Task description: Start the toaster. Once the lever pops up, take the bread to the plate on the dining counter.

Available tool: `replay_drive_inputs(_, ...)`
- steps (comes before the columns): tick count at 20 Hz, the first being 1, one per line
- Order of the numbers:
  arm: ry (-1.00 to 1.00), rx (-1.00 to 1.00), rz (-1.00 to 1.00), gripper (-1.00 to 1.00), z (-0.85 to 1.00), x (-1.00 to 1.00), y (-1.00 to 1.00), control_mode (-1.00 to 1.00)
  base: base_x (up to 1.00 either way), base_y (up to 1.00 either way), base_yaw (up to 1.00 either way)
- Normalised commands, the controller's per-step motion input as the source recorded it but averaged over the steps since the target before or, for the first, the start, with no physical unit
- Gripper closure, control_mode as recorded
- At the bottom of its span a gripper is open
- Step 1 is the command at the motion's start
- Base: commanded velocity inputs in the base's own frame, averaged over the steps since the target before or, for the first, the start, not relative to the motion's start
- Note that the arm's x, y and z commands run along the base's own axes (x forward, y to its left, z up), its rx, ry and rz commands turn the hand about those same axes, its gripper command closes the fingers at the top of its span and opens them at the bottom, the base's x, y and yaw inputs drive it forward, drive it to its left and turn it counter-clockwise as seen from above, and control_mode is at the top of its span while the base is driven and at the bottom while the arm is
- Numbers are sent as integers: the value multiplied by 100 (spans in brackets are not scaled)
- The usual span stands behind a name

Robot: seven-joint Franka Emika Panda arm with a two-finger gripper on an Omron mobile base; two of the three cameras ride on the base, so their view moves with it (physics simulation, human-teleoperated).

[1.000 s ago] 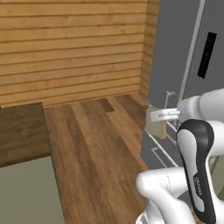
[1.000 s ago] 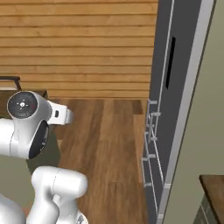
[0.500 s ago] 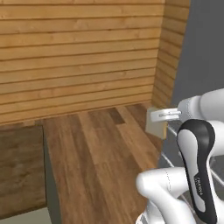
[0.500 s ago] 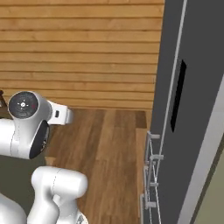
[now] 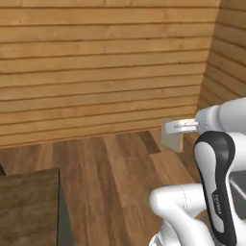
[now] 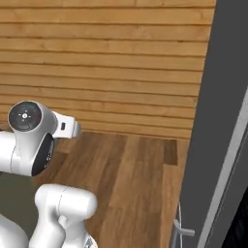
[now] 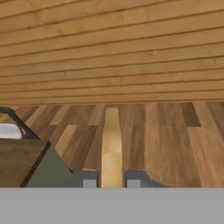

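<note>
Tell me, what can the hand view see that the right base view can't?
Hand view: a pale tan square bread slice, seen edge-on, pinched between the small dark fingers, and a dark-brown wood countertop corner at the lower left. Right base view: a tall dark grey fridge on the right. Both: the light wooden plank wall and the brown wood floor.

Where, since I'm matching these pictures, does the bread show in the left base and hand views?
Left base view: bread right of centre, standing upright above the floor.
Hand view: bread edge-on, bottom centre, between the fingertips.
Shared landmark: plank wall behind it.
</note>
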Motion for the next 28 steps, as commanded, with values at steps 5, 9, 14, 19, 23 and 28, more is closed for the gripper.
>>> replay_drive_inputs(5, 0, 0, 0, 100, 0, 0, 0, 100, 100, -4, 49)
replay_drive_inputs(9, 0, 0, 0, 100, 0, 0, 0, 100, 100, -16, 58)
replay_drive_inputs(14, 0, 0, 0, 100, 0, 0, 0, 100, 100, -31, 70)
replay_drive_inputs(19, 0, 0, 0, 100, 0, 0, 0, 100, 100, -29, 74)
replay_drive_inputs(23, 0, 0, 0, 100, 0, 0, 0, 100, 100, -26, 76)
replay_drive_inputs(28, 0, 0, 0, 100, 0, 0, 0, 100, 100, -28, 75)
